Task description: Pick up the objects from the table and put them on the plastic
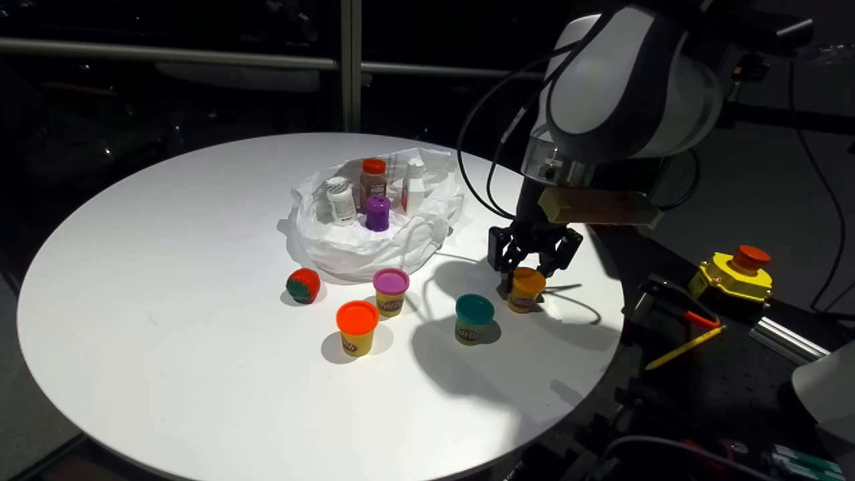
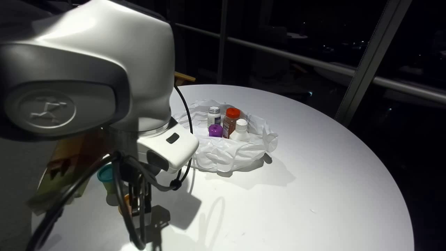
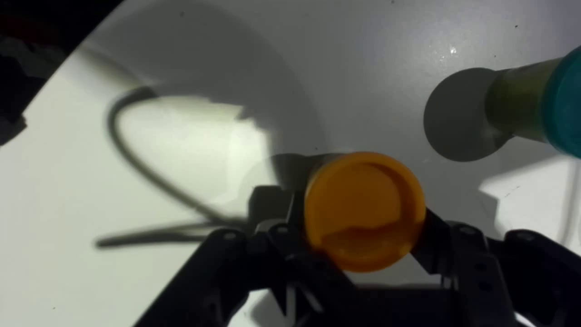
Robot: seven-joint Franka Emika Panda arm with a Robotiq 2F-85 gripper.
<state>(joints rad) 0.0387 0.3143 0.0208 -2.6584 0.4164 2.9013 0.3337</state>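
Your fingers (image 3: pixel 435 247) pinch the small orange-lidded cylindrical tub (image 1: pixel 526 290), which stands upright on the round white counter (image 1: pixel 167 227); confirm the grip is firm, then lift straight up, clear of the small teal-lidded tub (image 1: pixel 473 319), before swinging toward the crumpled translucent plastic sheet (image 1: pixel 374 257). Broad grey shadows (image 1: pixel 444 357) spread across the counter's smooth top; behind it, metal rails (image 1: pixel 167 55) cross darkness
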